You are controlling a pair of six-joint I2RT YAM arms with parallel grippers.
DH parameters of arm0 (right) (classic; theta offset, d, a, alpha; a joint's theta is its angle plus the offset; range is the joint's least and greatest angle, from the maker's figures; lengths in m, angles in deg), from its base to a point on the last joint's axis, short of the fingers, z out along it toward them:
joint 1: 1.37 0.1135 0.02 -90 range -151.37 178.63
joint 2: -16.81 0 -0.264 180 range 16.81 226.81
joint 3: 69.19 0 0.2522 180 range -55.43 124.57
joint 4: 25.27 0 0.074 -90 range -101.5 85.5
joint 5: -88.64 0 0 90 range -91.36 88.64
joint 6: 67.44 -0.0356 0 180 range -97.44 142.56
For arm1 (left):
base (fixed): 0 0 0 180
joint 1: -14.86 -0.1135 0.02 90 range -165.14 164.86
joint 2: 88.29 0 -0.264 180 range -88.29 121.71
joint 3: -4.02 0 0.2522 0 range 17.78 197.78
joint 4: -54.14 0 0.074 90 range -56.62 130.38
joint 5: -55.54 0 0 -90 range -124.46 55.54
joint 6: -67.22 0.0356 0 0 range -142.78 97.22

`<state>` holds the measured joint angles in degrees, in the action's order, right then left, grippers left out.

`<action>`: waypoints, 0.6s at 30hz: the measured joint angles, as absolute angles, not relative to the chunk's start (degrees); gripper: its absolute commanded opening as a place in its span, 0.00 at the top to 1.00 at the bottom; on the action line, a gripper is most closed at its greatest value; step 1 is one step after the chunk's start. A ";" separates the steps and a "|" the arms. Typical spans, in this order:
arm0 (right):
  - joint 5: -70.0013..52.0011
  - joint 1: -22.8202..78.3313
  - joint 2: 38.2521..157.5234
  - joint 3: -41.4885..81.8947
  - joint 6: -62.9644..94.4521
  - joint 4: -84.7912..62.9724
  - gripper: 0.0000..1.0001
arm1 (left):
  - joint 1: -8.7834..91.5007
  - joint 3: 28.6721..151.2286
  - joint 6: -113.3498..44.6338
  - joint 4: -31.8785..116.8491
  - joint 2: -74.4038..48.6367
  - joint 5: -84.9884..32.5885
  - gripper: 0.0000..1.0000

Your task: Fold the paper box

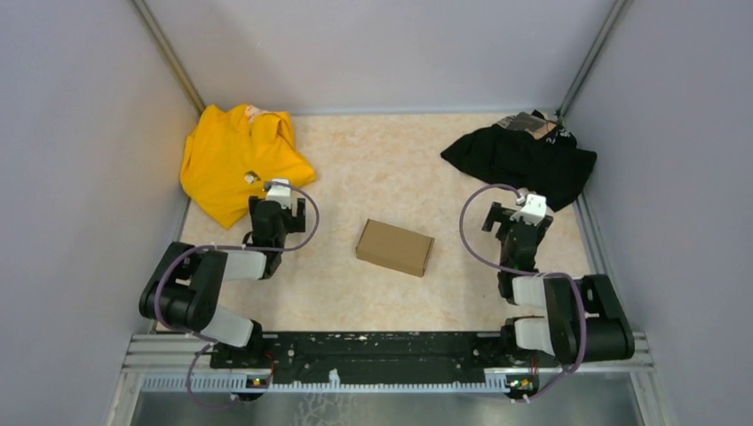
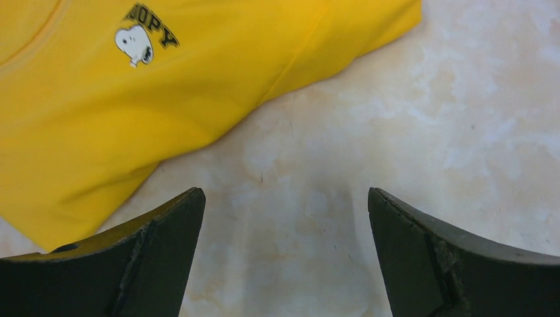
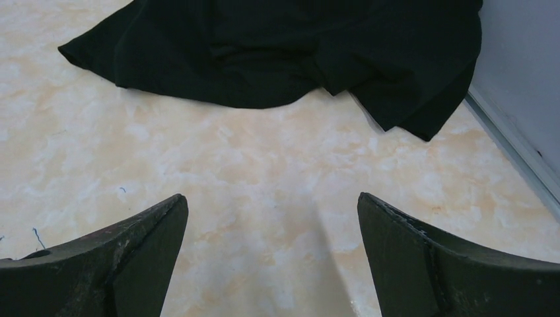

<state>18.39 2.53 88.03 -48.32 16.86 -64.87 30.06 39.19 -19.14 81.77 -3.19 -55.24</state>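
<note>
- The paper box (image 1: 395, 247) lay on the table (image 1: 382, 160), slightly askew, looking like a closed or flattened brown carton. The top view did not show which, nor where its flaps were.
- The left gripper (image 2: 284, 193) sat to the left of the box, well apart from it, with its jaws spread wide and nothing between them.
- The right gripper (image 3: 271, 198) sat to the right of the box, also well apart, with its jaws likewise wide and empty.
- Neither wrist camera showed the box, since both pointed past it toward the far side. Any reach would probably have begun blind, so a finger could have landed on the lid rather than a flap edge.
- The box looked light and lay on smooth stone-patterned laminate. A push from one side alone would likely have slid or spun it instead of creasing it, so the other arm would have needed to brace it.
- Thin cardboard might have dented or creased off its score line if the jaws had pinched a panel too hard.
- The yellow shirt (image 1: 235, 160) lay beyond the box to the far left, just ahead of the left gripper. A forward sweep there could have snagged the cloth.
- The black garment (image 1: 524, 155) lay beyond the box to the far right, near the right gripper, and posed the same snagging risk.
</note>
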 measured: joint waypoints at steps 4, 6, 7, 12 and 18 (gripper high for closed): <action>18.30 2.53 96.75 -48.32 18.11 -75.84 0.01 | 27.94 40.50 -17.59 85.66 -0.94 -53.66 0.01; 17.62 2.53 99.81 -48.29 18.92 -77.96 0.01 | 27.07 40.48 -16.84 87.67 -0.79 -52.68 0.01; 17.12 2.53 100.09 -48.29 19.25 -77.87 0.01 | 26.74 40.15 -16.47 89.33 -0.72 -52.22 0.01; 14.69 2.53 100.22 -47.92 20.76 -79.67 0.01 | 24.38 33.94 -16.65 100.81 -0.06 -50.73 0.01; 10.19 2.53 100.22 -50.46 23.09 -86.33 0.01 | 22.21 31.17 -17.41 107.76 2.67 -48.88 0.01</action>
<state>10.19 2.53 100.22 -50.46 23.09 -86.33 22.21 31.17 -17.41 107.76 2.67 -48.88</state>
